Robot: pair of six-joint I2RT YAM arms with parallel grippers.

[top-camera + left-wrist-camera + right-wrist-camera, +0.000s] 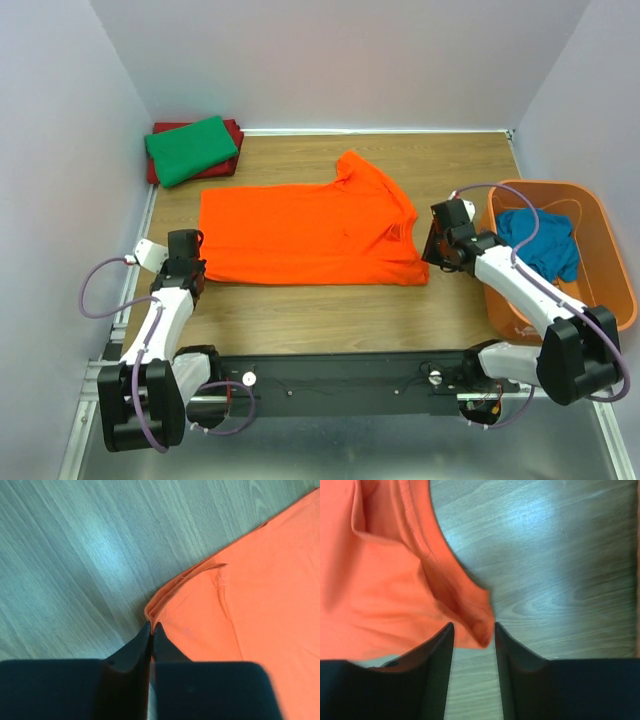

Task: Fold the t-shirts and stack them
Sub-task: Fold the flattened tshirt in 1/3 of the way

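The bright orange t-shirt (310, 235) lies flat on the wooden table, folded lengthwise, with a sleeve sticking out towards the back. My left gripper (190, 262) is at its near left corner. In the left wrist view the left gripper (151, 626) has its jaws pressed together, with the layered edge of the orange t-shirt (250, 605) pinched at their tips. My right gripper (432, 245) is at the shirt's right end. There the right gripper (472, 626) stands open, and a corner of the orange t-shirt (380, 580) lies on the table below the fingers. A folded green t-shirt (190, 150) rests on a dark red one (236, 128) at the back left.
An orange plastic basket (545, 186) stands at the right edge with a crumpled teal t-shirt (545, 240) inside, close behind my right arm. Grey walls close in the table on the left, back and right.
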